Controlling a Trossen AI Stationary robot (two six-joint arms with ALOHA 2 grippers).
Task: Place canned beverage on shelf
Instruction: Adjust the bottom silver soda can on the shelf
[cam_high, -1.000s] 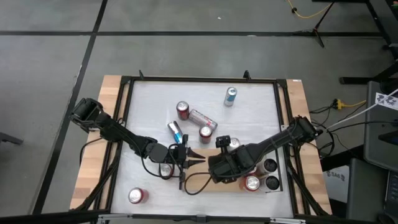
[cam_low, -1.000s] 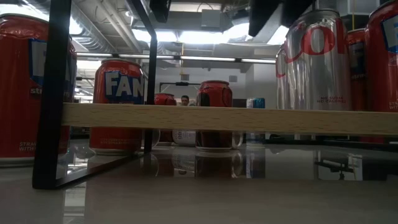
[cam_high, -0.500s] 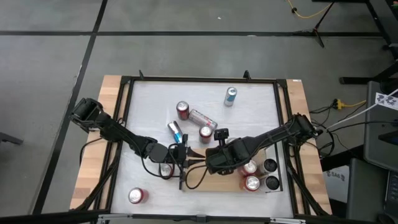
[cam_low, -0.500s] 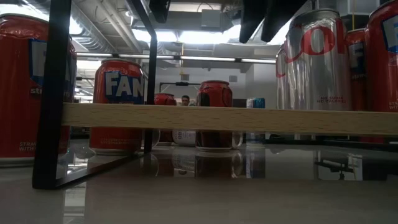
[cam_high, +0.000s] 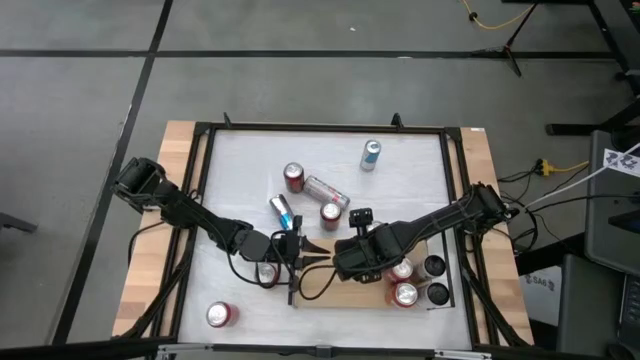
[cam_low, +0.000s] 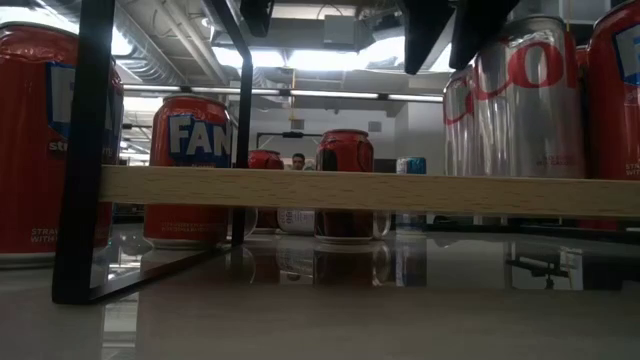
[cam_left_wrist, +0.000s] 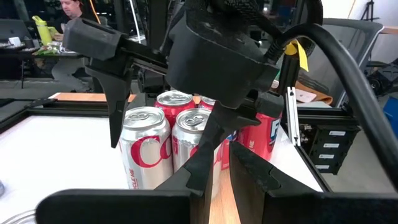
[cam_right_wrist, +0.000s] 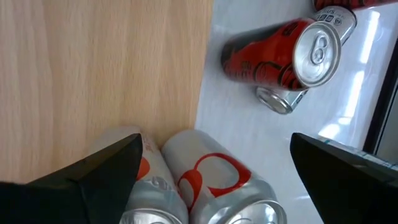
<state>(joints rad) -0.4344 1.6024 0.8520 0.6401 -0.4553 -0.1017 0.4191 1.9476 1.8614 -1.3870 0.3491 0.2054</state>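
Observation:
The shelf (cam_high: 340, 296), a light wooden board with black end rails, lies at the table's near right. Two silver cans (cam_right_wrist: 217, 186) (cam_left_wrist: 146, 149) stand upright on it, with red cans (cam_high: 405, 293) standing beside them. My right gripper (cam_right_wrist: 216, 143) (cam_low: 450, 50) hangs open over the silver pair and points steeply down, one finger on either side. My left gripper (cam_left_wrist: 222, 149) (cam_high: 318, 250) is shut and level. It hovers over the shelf's left end and points at the cans. My right gripper comes at the two silver cans from above. One finger (cam_left_wrist: 115, 106) stands close beside the outer can's side (cam_left_wrist: 124, 143). The other finger (cam_left_wrist: 211, 134) stands past the second can. Whether either finger touches a can I cannot tell.
Loose cans lie and stand on the white tabletop beyond the shelf: a lying silver can (cam_right_wrist: 280, 56), an upright red one (cam_high: 293, 177), a blue-silver one (cam_high: 371, 155) and a red one at the near left (cam_high: 221, 315). The shelf's black rail (cam_low: 85, 150) stands at its left end.
My right gripper has shifted a little toward the table's far side and tipped slightly over the shelf. It has stayed open. In the low view the near silver can stands a bit farther right than before.

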